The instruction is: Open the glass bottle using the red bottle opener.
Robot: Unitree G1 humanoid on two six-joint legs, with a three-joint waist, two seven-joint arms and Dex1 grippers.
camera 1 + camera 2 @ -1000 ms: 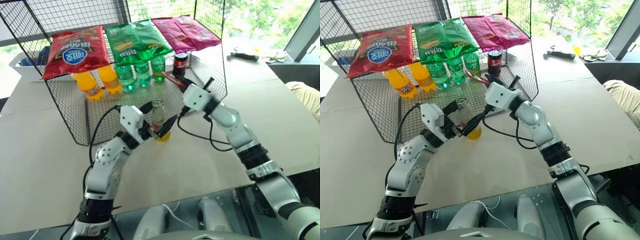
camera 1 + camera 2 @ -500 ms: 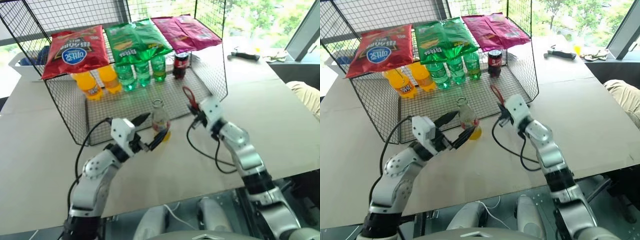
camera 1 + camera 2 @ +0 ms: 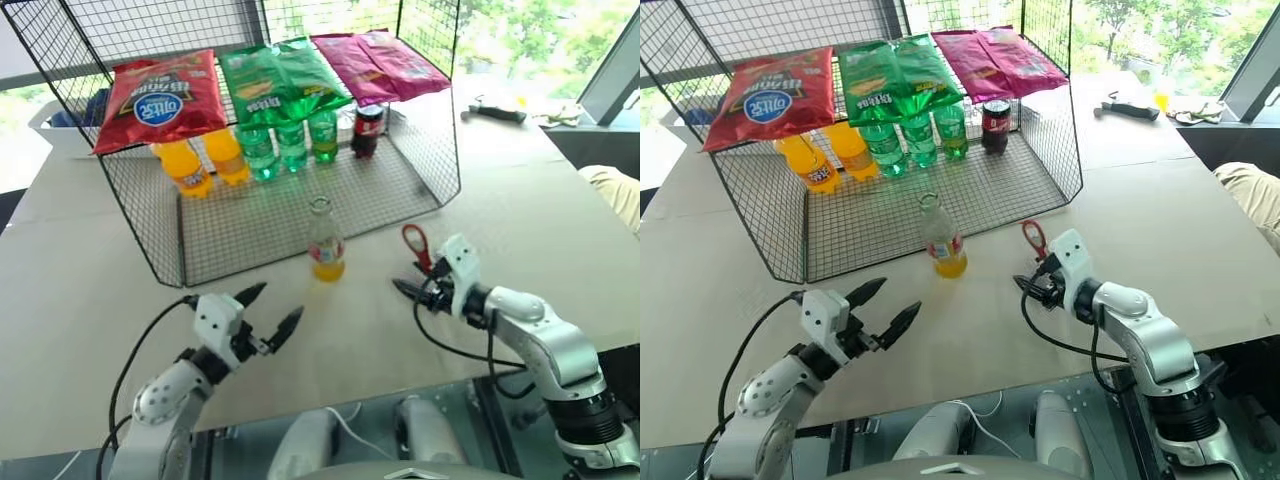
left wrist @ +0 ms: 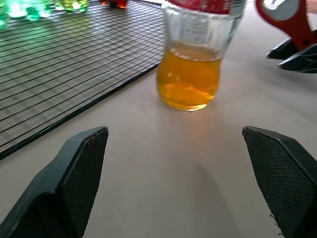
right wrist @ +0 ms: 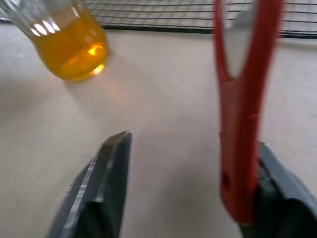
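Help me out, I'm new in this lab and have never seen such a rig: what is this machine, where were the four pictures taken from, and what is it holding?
It is a humanoid robot with two arms. Two pictures come from its head, looking down; the other two from cameras on its wrists. On the table the glass bottle stands upright, in front of a wire rack with snack bags and plastic bottles. The left gripper is open and holds nothing. The right gripper has its jaws apart; the red bottle opener leans against one finger, unclamped.
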